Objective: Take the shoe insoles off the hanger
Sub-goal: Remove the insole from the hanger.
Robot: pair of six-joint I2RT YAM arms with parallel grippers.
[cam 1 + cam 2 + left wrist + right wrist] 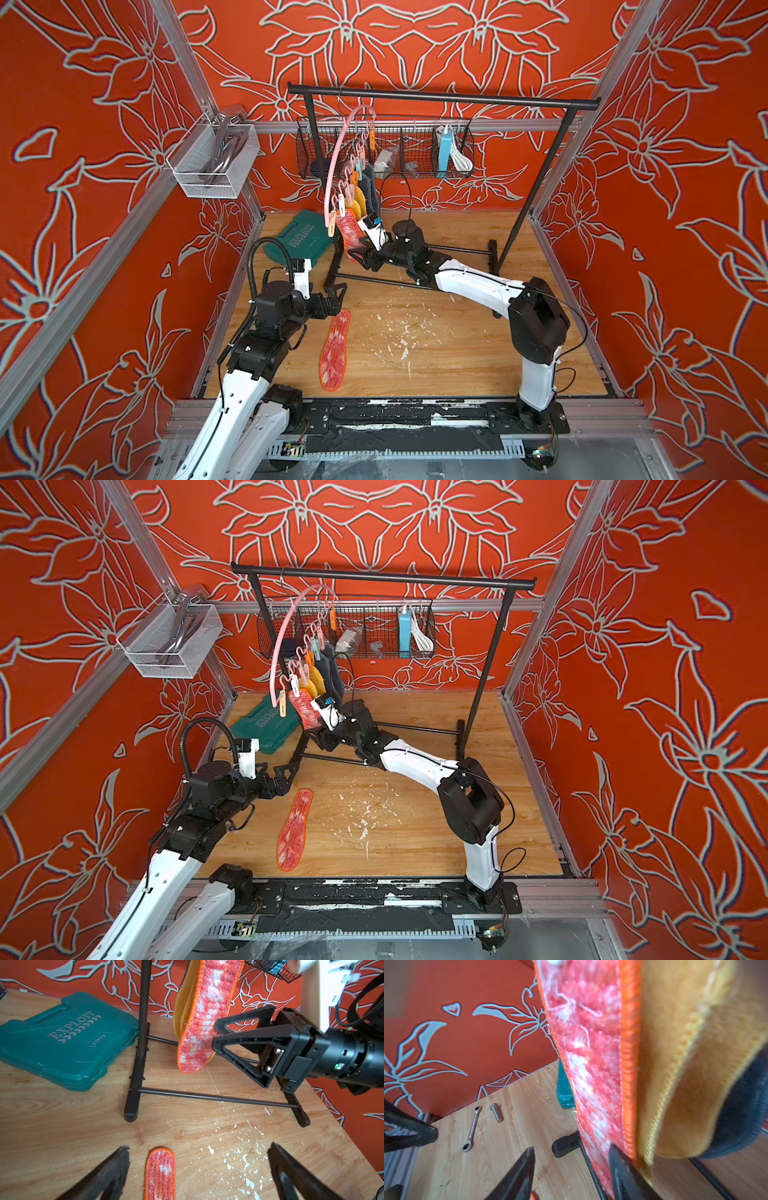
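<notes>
Left gripper (198, 1147) right up close, fingers spread wide, nothing in them, hovering over the table (83, 1126). One loose red-white insole (160, 1174) lies flat on the wood, its end showing between those two fingers, off the hanger. Straight ahead of that gripper, the right gripper (215, 1034) sits at the hanging red-white insole (199, 1022), pegged to the pink hanger (335, 160). Its jaws stand apart, with the insole's lower end in the gap and the orange rim resting against one finger (625, 1174). No clamp on it. On the far side of that finger hang the mustard insoles (675, 1064), then the dark grey insoles (741, 1115), all up on the hanger. The hanger hooks over the black rack (444, 96). Ahead of the left gripper, off to its left, lies a green tool case (68, 1043). Beyond the right gripper's other finger, a small wrench (472, 1130) and a bolt (496, 1112) lie on the table.
</notes>
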